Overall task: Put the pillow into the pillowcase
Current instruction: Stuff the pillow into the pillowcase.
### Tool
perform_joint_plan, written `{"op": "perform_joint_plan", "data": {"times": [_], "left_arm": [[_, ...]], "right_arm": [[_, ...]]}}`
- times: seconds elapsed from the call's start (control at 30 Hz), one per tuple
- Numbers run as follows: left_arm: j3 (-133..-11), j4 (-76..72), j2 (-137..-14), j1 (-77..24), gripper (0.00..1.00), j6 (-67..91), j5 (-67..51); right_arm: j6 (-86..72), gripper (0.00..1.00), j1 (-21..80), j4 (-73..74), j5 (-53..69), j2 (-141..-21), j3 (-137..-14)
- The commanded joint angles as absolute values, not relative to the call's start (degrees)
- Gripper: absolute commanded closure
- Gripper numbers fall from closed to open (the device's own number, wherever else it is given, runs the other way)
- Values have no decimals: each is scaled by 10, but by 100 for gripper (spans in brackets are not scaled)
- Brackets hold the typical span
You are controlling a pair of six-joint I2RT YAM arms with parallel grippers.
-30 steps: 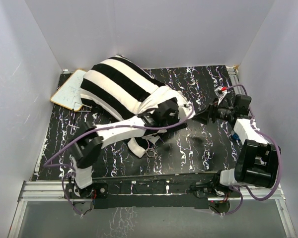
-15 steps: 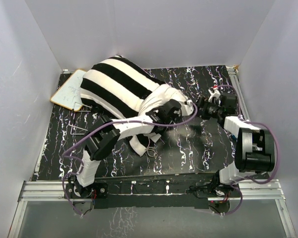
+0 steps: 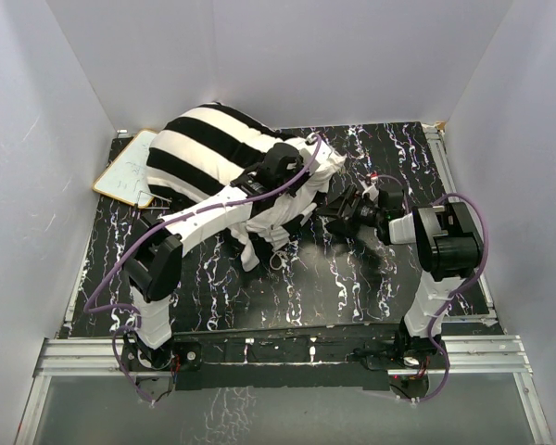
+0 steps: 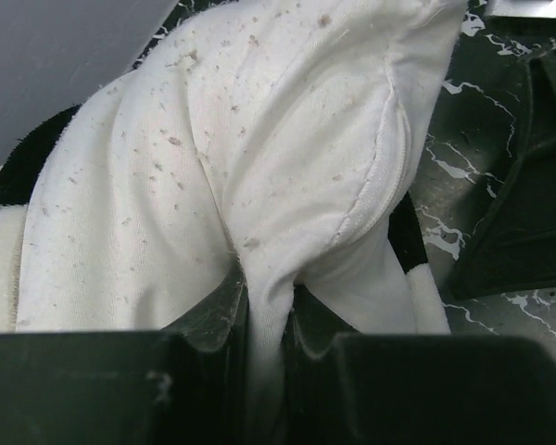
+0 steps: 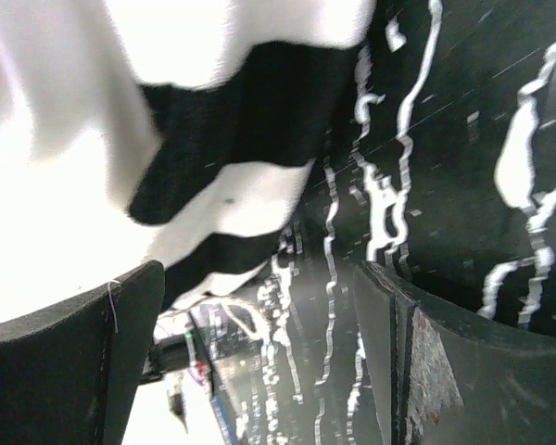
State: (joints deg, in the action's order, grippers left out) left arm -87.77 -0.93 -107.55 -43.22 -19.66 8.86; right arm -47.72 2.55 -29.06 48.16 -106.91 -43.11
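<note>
The pillow (image 3: 326, 159) lies at the back of the table, most of it inside the black-and-white striped pillowcase (image 3: 199, 148); its plain white end sticks out to the right. My left gripper (image 3: 303, 188) is shut on a fold of that white fabric, which shows pinched between the jaws in the left wrist view (image 4: 264, 320). The pillow (image 4: 259, 158) fills that view, with a striped edge of the pillowcase (image 4: 415, 269) beside it. My right gripper (image 3: 338, 209) stands open just right of the pillow's end. Nothing lies between its fingers (image 5: 259, 315); the pillowcase (image 5: 241, 130) hangs above and left of them.
A small whiteboard (image 3: 128, 169) lies at the back left, partly under the pillowcase. The black marbled tabletop (image 3: 352, 287) stretches across the front. White walls close in the left, back and right sides.
My left gripper has shut on the pillow's white fabric and moved toward the back. My right arm has swung left across the table to the pillow's end, jaws open.
</note>
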Motion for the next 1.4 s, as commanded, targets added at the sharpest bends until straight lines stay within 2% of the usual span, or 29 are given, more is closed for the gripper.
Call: {"op": "perform_joint_plan", "data": {"times": [0.0, 0.17, 0.3, 0.4, 0.57, 0.63, 0.73, 0.77, 0.87, 0.93, 1.0, 1.2, 1.3, 1.37], "left_arm": [[-896, -4, -1044, -408, 100, -179, 87], [-903, 0, -1048, -403, 100, -173, 75], [-904, 7, -1045, -403, 100, -168, 67], [-907, 11, -1045, -402, 100, -165, 66], [-908, 16, -1046, -402, 100, -161, 59], [-908, 16, -1047, -402, 100, -159, 54], [-910, 19, -1049, -402, 100, -161, 51], [-910, 19, -1049, -402, 100, -162, 52], [-912, 21, -1052, -398, 100, -163, 47], [-915, 24, -1056, -397, 100, -161, 41], [-914, 24, -1058, -397, 100, -155, 29], [-908, 27, -1055, -397, 100, -143, -2], [-897, 30, -1053, -397, 100, -141, -9], [-885, 25, -1053, -397, 100, -142, -13]], "right_arm": [[-610, 14, 31, -483, 539, -1063, -407], [-624, 15, 36, -467, 543, -1055, -409], [-630, 18, 55, -450, 535, -1072, -428], [-619, 26, 83, -426, 524, -1092, -450], [-606, 27, 101, -410, 504, -1118, -476], [-589, 37, 101, -385, 496, -1128, -490], [-550, 84, 105, -320, 499, -1137, -513], [-537, 91, 106, -298, 494, -1132, -513], [-488, 92, 109, -220, 471, -1106, -514], [-487, 91, 110, -218, 469, -1098, -508], [-487, 77, 114, -219, 471, -1107, -516], [-541, 51, 127, -286, 481, -1181, -568], [-618, 53, 127, -405, 501, -1207, -564], [-637, 66, 127, -454, 522, -1215, -561]]}}
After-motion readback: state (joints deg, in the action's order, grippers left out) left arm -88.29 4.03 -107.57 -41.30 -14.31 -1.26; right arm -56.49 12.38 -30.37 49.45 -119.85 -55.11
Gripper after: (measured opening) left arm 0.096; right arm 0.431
